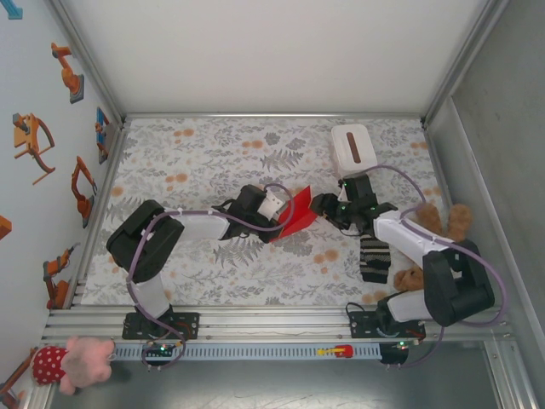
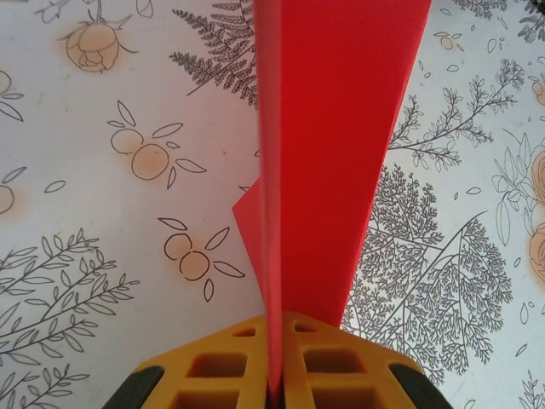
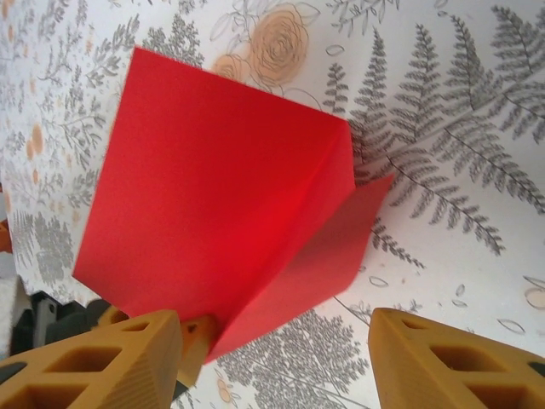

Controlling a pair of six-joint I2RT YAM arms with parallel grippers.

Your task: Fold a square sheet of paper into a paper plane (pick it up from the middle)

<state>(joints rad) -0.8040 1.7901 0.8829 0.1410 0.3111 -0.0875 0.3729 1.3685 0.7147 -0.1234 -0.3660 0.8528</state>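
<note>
The folded square sheet of paper (image 1: 296,214) stands on edge over the table (image 1: 213,153) middle. It looks thin, light and easy to crumple. The left gripper (image 2: 277,341) pinches one end tightly. The right gripper (image 3: 281,349) hangs half open beside it, holding nothing. I think it is better to grip near the crease.

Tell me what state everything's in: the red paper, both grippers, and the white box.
paper: folded, lifted off the table, standing on edge.
left gripper: jaws shut on paper.
right gripper: jaws open, close to the paper.
box: lying flat on the table, slot up.
</note>
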